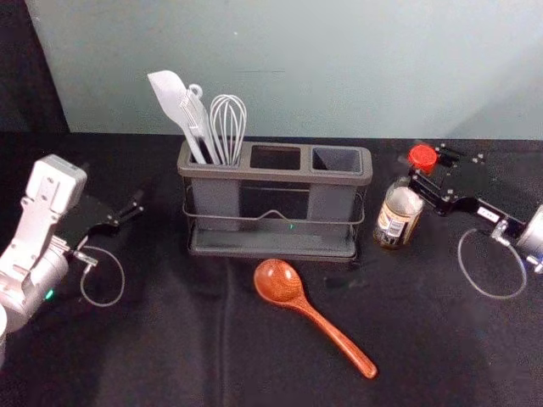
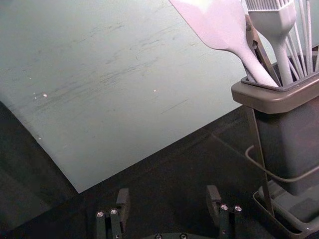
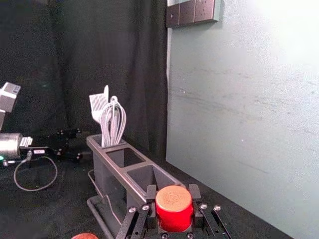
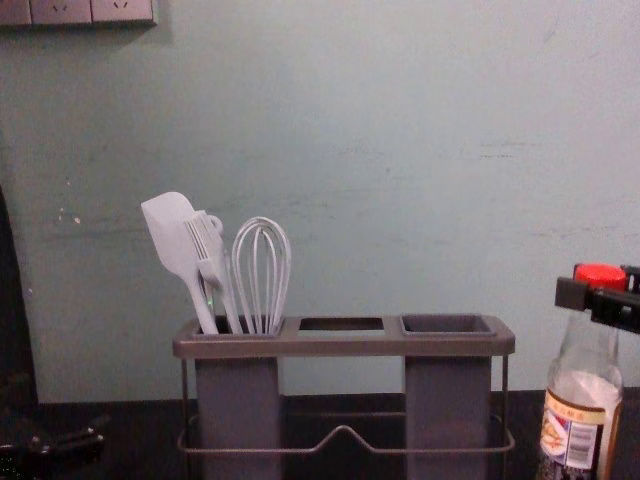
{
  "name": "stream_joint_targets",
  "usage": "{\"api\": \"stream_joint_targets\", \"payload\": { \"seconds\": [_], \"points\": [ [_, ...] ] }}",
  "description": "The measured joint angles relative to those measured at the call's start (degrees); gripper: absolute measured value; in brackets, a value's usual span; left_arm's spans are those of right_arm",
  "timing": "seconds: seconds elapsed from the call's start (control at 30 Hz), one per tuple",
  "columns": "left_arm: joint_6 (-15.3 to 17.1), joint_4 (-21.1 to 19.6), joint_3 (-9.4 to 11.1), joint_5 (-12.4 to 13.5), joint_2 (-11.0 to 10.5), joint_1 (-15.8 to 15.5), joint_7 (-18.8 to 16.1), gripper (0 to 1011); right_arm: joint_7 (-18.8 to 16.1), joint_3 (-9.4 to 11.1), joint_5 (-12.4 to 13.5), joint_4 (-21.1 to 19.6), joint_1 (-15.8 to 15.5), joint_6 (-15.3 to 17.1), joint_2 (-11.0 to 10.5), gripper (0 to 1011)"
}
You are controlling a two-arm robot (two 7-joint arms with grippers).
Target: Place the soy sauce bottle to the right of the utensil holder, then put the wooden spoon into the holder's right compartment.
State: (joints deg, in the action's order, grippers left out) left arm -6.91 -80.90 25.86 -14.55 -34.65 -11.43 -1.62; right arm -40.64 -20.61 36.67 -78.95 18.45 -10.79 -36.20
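Black cloth covers the table [image 1: 170, 356]; a wall [image 1: 339, 68] rises at twelve o'clock. The utensil holder's [image 1: 271, 251] left compartment carries spatula [image 1: 170, 97], brush [image 1: 197, 119] and whisk [image 1: 229, 127]. At its three o'clock, across a gap, the right end effector [image 1: 422, 167] grips the soy sauce bottle [image 1: 397, 219] by its cap; at nine, the left end effector [image 1: 134, 206] is released. The wooden spoon [image 1: 318, 318] lies towards five.

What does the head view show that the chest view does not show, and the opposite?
In the head view: the wooden spoon, lying before the utensil holder. In the chest view: the sockets on the wall, upper left. Shared: the holder with spatula, brush and whisk in its left compartment; the soy sauce bottle to its right, its red cap held by the right gripper; the left gripper off to the left.
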Motion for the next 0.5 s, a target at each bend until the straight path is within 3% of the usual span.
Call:
{"api": "stream_joint_targets", "payload": {
  "seconds": [0.5],
  "points": [
    [0.0, 0.0, 0.0, 0.0, 0.0, 0.0, 0.0, 1005, -0.5, 0.4, -2.5, 4.3, 0.1, -2.1, 3.2, 392]
  ]
}}
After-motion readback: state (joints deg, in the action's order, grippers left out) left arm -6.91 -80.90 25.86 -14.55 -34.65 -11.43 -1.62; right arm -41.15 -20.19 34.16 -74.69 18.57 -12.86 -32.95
